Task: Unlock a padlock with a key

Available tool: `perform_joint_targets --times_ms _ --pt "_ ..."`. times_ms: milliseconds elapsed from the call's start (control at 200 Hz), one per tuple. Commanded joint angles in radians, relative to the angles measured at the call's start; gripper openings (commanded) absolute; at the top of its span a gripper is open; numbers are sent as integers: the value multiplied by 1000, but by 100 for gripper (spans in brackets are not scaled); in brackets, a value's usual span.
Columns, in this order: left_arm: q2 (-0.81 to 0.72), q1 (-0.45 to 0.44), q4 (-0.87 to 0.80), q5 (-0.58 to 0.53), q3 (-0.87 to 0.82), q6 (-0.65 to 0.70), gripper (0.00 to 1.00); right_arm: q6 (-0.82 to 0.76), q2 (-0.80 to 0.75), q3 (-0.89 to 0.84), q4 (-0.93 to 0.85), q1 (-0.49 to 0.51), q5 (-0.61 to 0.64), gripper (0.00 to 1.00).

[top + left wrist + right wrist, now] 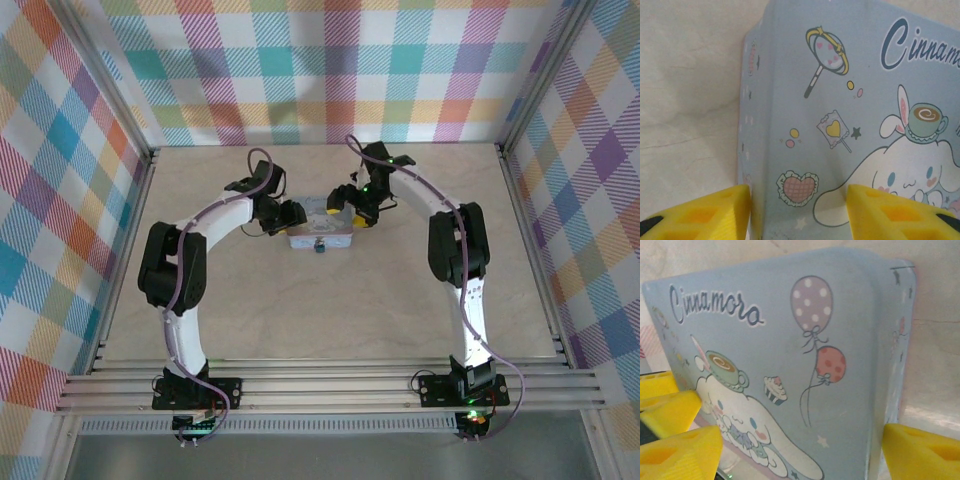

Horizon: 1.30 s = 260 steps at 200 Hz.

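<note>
- The padlock (320,247) — tiny, dark, with a bluish spot — sits against the middle of the near side of the pale blue Cinnamoroll tin (322,232).
- The left gripper (291,216) is at the tin's left end, jaws apart. One yellow finger (715,215) is just off the tin's edge and the other is over the lid.
- The right gripper (352,212) is at the tin's right end, jaws apart — straddling that edge too.
- Neither touches the padlock, which lies nearer the arm bases than both grippers, between them.
</note>
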Motion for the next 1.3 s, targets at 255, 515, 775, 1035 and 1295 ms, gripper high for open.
perform_joint_targets --times_ms 255,515,775,1035,1295 --pt "-132 167 -222 -254 36 -35 64 118 -215 -176 136 -7 -40 88" --pt "-22 339 -267 -196 100 -64 54 150 -384 -387 204 -7 10 88" --pt "153 377 -322 -182 238 -54 49 182 -501 -586 264 -7 61 87" --pt "229 379 -357 -191 289 -66 39 170 -508 -597 257 -7 71 87" --pt "281 379 -338 -166 303 -60 40 165 -516 -612 255 -7 79 87"
